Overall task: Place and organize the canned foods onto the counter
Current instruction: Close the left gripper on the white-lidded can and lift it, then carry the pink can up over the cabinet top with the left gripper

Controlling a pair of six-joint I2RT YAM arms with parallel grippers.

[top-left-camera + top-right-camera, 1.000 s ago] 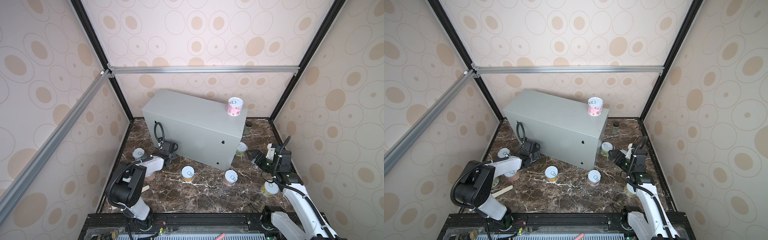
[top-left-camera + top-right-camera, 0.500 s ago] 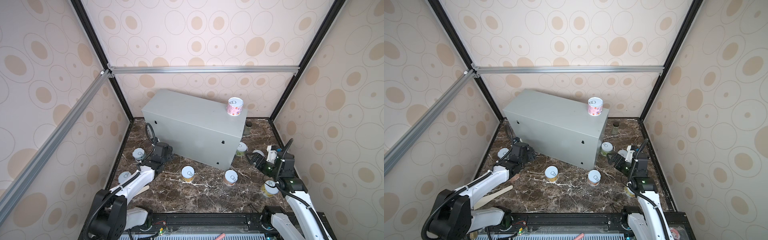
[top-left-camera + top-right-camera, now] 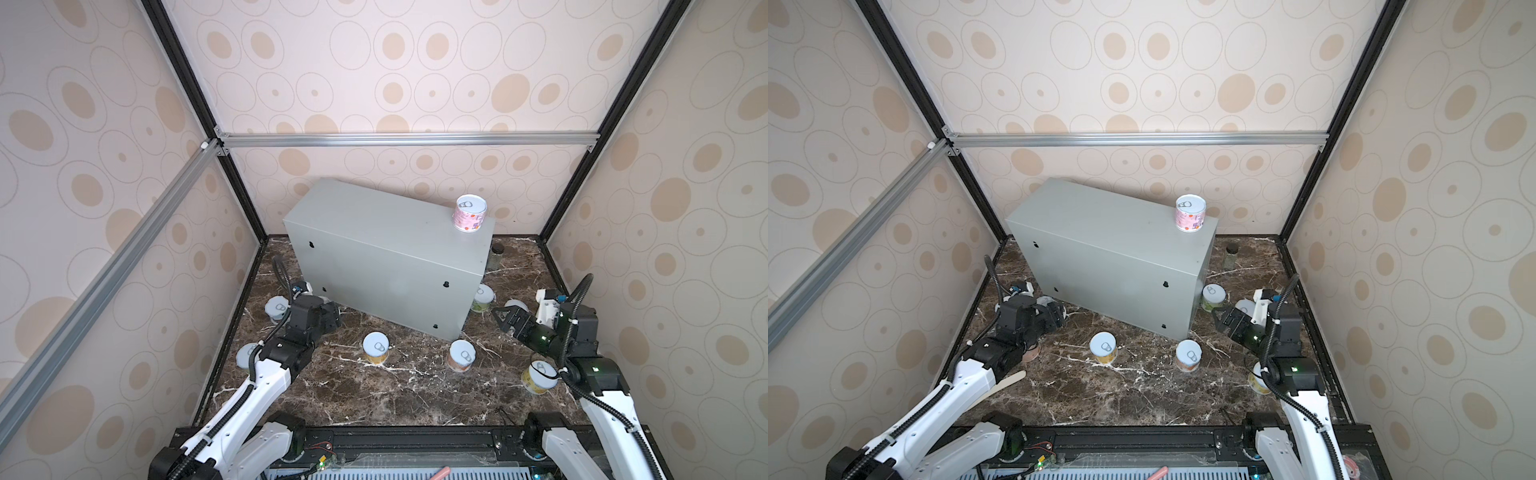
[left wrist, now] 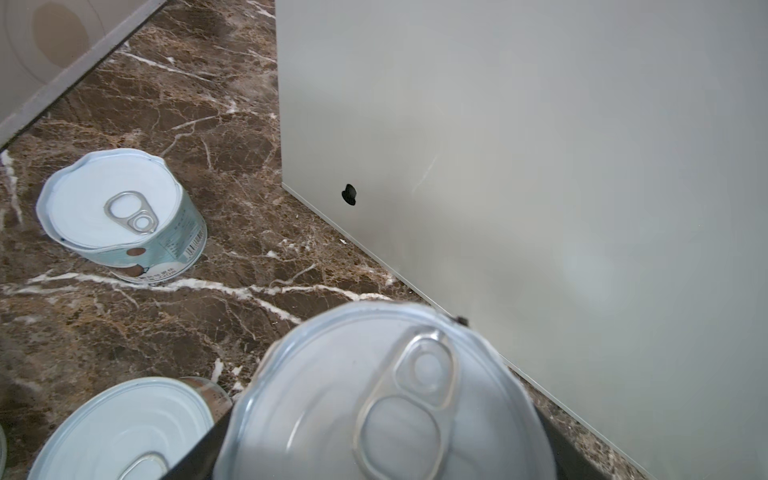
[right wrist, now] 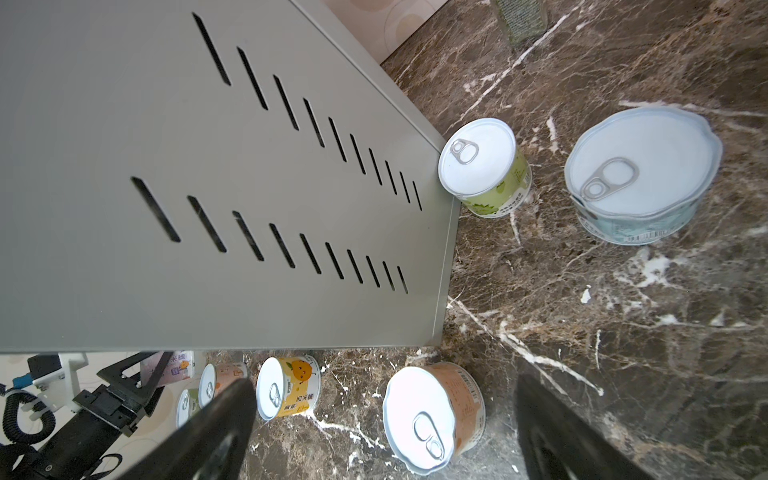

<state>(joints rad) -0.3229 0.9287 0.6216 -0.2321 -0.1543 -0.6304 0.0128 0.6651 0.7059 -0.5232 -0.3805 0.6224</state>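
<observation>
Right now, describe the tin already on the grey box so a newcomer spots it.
Find the large pale grey metal box on the dark marble surface. At the right end of its top stands a short pink-labelled tin with a silver pull-tab lid. No other tin is on the box.

Hardly anything is legible. In the right wrist view the yellow can (image 5: 291, 386) carries a row of dark Chinese characters beneath a cartoon fruit, too small to read surely. The pale teal can (image 5: 640, 183) shows a barcode, digits illegible; so does the second teal can (image 4: 124, 220) in the left wrist view. The pinkish can (image 5: 179, 365) held in the left tool (image 4: 378, 451) bears blurred characters.
</observation>
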